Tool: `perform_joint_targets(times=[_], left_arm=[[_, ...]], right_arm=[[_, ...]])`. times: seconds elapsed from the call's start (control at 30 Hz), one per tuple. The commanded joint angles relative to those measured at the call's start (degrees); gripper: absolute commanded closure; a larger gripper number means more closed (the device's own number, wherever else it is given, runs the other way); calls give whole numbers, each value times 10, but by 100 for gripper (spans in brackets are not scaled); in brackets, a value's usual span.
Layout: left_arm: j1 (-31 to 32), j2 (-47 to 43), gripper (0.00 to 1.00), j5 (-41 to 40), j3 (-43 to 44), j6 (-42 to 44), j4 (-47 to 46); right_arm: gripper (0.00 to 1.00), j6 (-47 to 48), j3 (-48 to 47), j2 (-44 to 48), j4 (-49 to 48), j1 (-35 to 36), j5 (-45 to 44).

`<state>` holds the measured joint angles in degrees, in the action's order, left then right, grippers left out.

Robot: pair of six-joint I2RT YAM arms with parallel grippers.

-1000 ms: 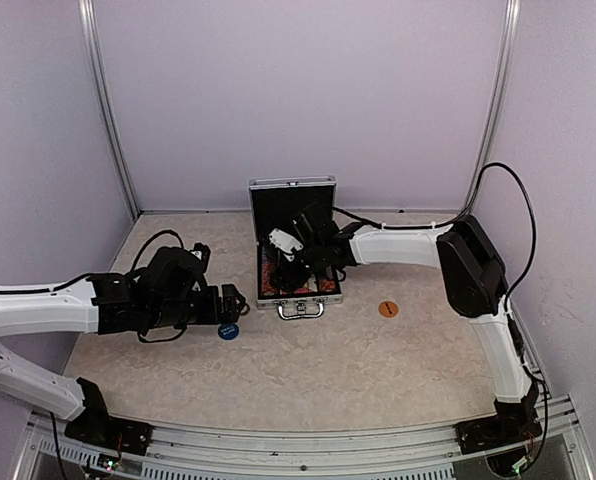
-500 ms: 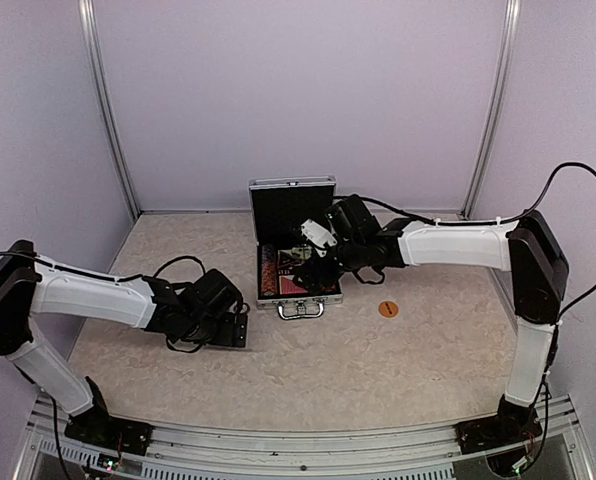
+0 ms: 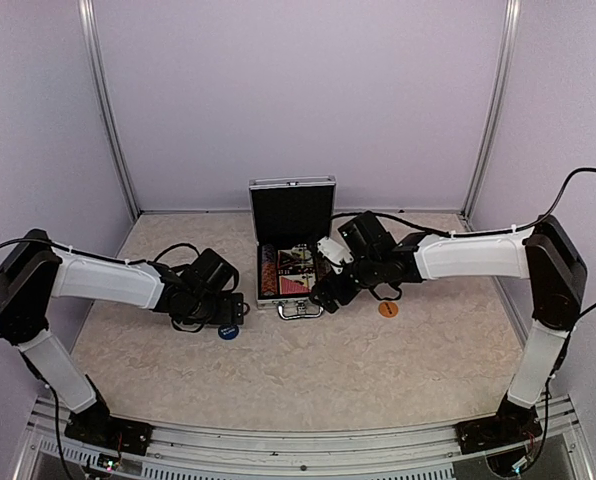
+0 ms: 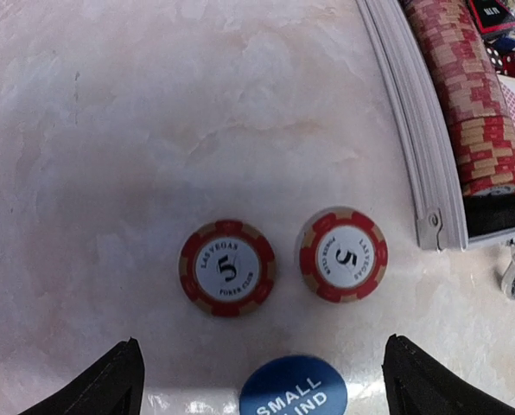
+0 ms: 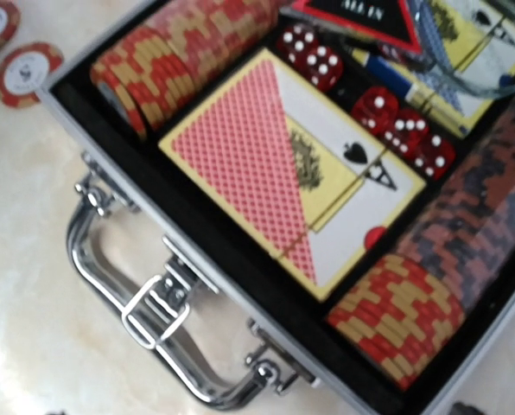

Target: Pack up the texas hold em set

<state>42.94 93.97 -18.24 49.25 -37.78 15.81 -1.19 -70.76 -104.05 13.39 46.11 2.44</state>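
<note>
The ribbed silver aluminium case lies open in the middle of the marbled beige desk. Its black-lined lid stands upright at the far side, and its metal handle faces the arms. The right wrist view shows a red-backed card deck in the centre of the case. Orange-red chips stand on edge in rows along the left and right walls, with red dice and a red-edged black triangle further in.

The left arm reaches in from the left with its elbow raised and its forearm low, ending just left of the case. The left gripper points down at the desk with its black fingers spread wide, holding nothing. Beyond the fingers lie two loose red-and-tan chips marked 5, flat and side by side but apart. Between the fingers, nearer the camera, is a round blue button reading SMALL BLIND.

The right arm rises from its base, bends at a high elbow and stretches left. The right gripper hovers over the case's front right corner. Only its dark finger tips show at the bottom edge of its wrist view, far apart, with nothing between them. A round orange button lies on the desk to the right of the case, apart from it.
</note>
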Motion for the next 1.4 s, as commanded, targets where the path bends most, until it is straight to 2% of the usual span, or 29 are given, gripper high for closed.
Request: perform_joint_targets(times=[0.0,0.37,0.6,1.13,1.37], left_arm=[[-16,36,6,15,30,24,-23],[-41,90,20,19,53,28,-16],[-60,101,32,44,70,42,2],[-74,114,40,81,105,86,102],[-78,136,49,91,110,98,118]], right_arm=[[4,-8,6,19,-15,0,-4],[5,-7,15,19,-19,-1,-3],[5,-7,12,11,-18,-1,-2],[4,-17,15,8,-22,-1,5],[5,-18,24,13,-27,0,4]])
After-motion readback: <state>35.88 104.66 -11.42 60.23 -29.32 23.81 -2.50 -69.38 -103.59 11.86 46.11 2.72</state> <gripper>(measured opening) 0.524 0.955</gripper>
